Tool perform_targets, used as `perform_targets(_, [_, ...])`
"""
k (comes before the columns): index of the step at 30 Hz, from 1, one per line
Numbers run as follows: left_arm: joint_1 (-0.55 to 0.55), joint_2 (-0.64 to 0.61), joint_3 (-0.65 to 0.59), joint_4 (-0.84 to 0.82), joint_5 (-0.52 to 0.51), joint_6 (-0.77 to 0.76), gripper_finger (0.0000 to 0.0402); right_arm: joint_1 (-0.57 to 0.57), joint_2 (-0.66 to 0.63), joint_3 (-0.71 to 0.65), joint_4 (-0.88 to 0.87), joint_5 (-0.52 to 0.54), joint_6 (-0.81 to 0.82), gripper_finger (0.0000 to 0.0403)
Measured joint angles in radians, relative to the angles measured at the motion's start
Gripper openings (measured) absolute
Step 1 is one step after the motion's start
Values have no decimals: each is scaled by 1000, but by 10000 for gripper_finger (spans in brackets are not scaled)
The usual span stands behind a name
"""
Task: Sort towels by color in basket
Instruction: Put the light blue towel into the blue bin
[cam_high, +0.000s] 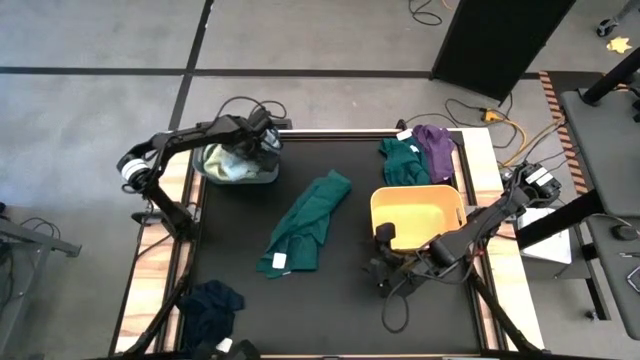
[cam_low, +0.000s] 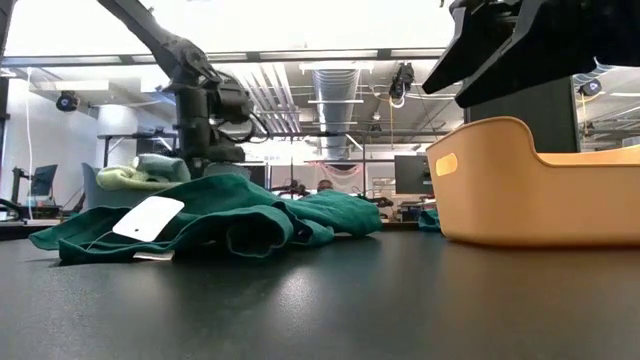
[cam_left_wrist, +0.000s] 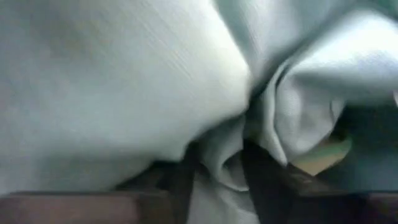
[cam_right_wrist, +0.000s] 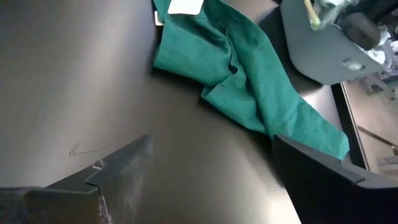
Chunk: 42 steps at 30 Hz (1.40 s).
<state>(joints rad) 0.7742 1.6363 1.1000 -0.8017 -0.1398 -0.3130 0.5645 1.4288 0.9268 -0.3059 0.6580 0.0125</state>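
Towels are spread on the desk (cam_high: 240, 300). The big green towel (cam_high: 305, 222) lies long-ways in the middle, just left of the right gripper (cam_high: 385, 270), which is wide open. The left gripper (cam_high: 262, 140) pinches pale towels (cam_high: 232, 165) in the grey basket (cam_high: 205, 160).

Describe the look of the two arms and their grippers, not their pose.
Both arms are dark, nearly black, built of slim jointed links. The left arm has a pale silver-grey cylindrical joint near its base. The right arm trails thin black cables near its wrist. The right gripper has two broad, flat, wedge-shaped dark fingers. The left gripper has dark fingers too.
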Motion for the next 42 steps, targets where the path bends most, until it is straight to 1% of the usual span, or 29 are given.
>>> perform_targets(5, [3,-126,-1,-42,-57,19,214,-9,0,5,-1,1,-27,335])
perform_targets(8, [3,-231,-1,-66,-43,39,260,-13,0,22,-2,1,-44,341])
perform_targets(10, [2,-311,-1,-86,-23,42,281,-14,0,39,-3,1,-55,343])
perform_targets(12, [-3,-393,-1,-90,-15,31,297,-15,-1,54,-3,1,-66,342])
perform_targets(14, [-17,-474,-3,-75,-18,5,303,-16,-1,66,-3,1,-81,340])
perform_targets(17, [-44,-567,-41,7,-62,-49,302,-20,-1,78,-3,0,-97,336])
perform_targets(19, [-55,-593,-87,79,-79,-85,295,-25,-1,80,3,0,-103,334])
perform_targets(21, [-55,-592,-149,161,-79,-114,287,-33,-1,80,4,0,-103,334])
perform_targets(23, [-51,-559,-214,231,-83,-150,279,-40,-1,80,4,0,-103,337])
perform_targets(24, [-44,-534,-243,256,-96,-166,275,-42,-1,80,4,0,-100,338])
perform_targets(28, [5,-412,-322,317,-202,-214,261,-42,-1,80,-3,-5,-87,343])
perform_targets(30, [36,-345,-339,336,-209,-227,256,-42,-1,80,-12,-13,-72,342])
perform_targets(32, [56,-276,-337,349,-196,-228,252,-42,-1,80,-24,-21,-57,341])
perform_targets(36, [78,-170,-302,321,-192,-211,247,-42,-1,80,-47,-29,-37,342])
perform_targets(39, [80,-127,-252,249,-196,-180,247,-42,-1,80,-66,-30,-31,343])
perform_targets(42, [78,-122,-183,130,-217,-155,253,-42,-1,80,-72,-29,-31,340])
